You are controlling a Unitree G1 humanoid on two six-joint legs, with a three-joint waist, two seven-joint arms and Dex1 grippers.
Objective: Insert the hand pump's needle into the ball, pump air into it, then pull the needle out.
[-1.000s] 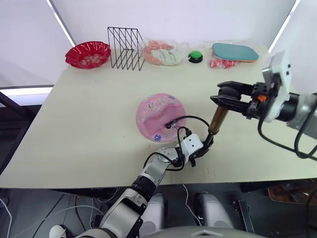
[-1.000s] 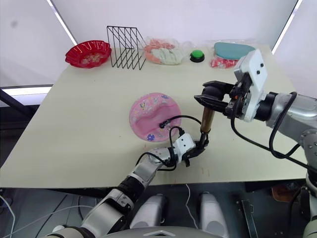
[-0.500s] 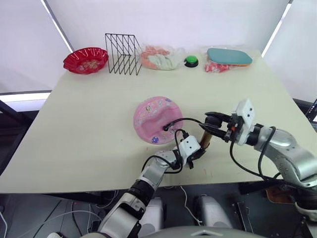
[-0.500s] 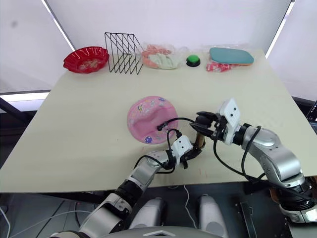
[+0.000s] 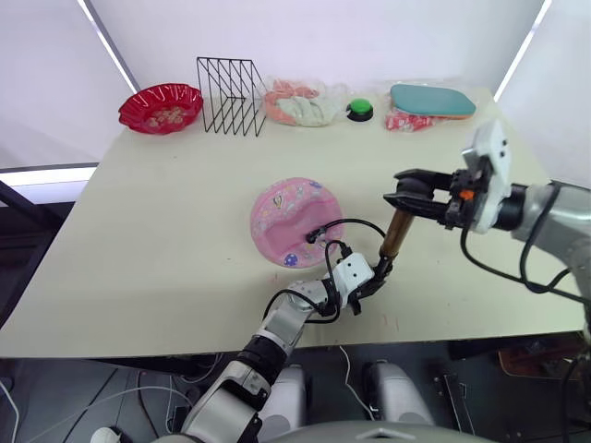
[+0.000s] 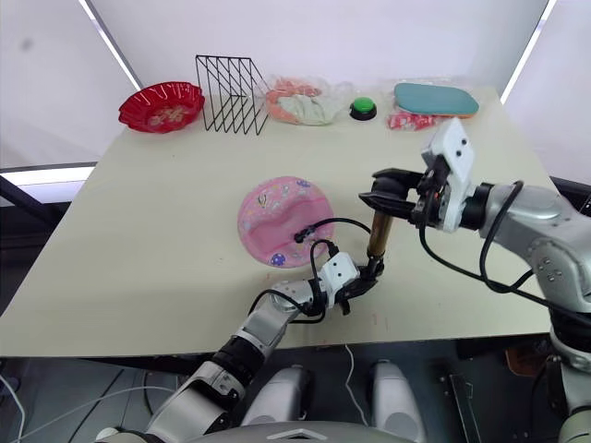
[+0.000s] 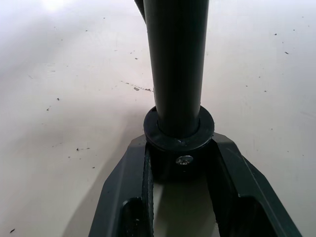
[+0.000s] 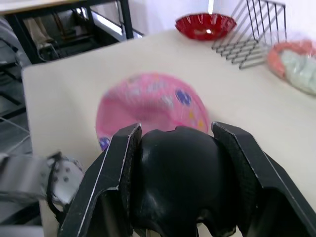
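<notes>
Two grips on pump (image 5: pixel 396 236), centre frame, upright: left gripper (image 7: pixel 178 168) clamped on base, right gripper (image 8: pixel 178 168) pinching T-handle. Rigid, slim, likely prone to tipping. Ball (image 5: pixel 294 220) just left, dented, soft; hose (image 5: pixel 355 221) looped into it.

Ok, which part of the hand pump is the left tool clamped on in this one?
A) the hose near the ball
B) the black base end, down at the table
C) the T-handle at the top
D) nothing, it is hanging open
B: the left tool has its fingers shut on the black bottom end of the hand pump, low at the table, while the right tool grips the handle on top.
</notes>
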